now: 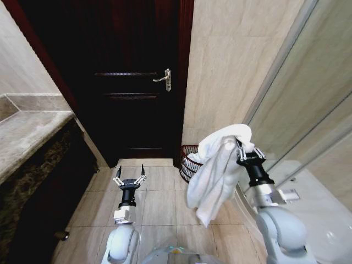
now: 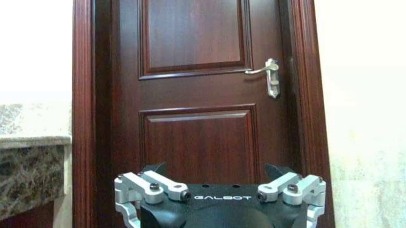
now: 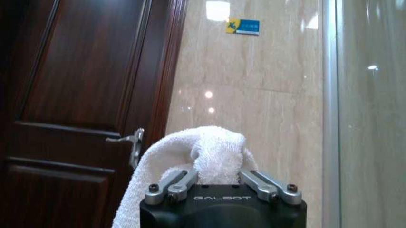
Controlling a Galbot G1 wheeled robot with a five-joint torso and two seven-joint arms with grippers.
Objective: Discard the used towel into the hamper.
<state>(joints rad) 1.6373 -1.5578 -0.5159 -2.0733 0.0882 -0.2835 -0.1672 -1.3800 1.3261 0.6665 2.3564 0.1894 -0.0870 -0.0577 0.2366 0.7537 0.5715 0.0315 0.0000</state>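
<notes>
A white towel (image 1: 217,170) hangs in a long fold from my right gripper (image 1: 237,144), which is shut on its top edge, raised at the right of the head view. In the right wrist view the towel (image 3: 203,147) bulges up between the closed fingers (image 3: 170,186). The hamper (image 1: 188,160), a small dark reddish-brown wire basket, stands on the floor by the wall beside the door, partly hidden behind the towel. My left gripper (image 1: 130,176) is held low over the floor tiles, open and holding nothing; its spread fingertips (image 2: 155,169) face the door.
A dark wooden door (image 1: 132,71) with a metal lever handle (image 1: 164,79) is shut straight ahead. A stone countertop (image 1: 27,132) runs along the left. A glass shower partition (image 1: 308,110) stands at the right. Tiled floor (image 1: 159,203) lies between.
</notes>
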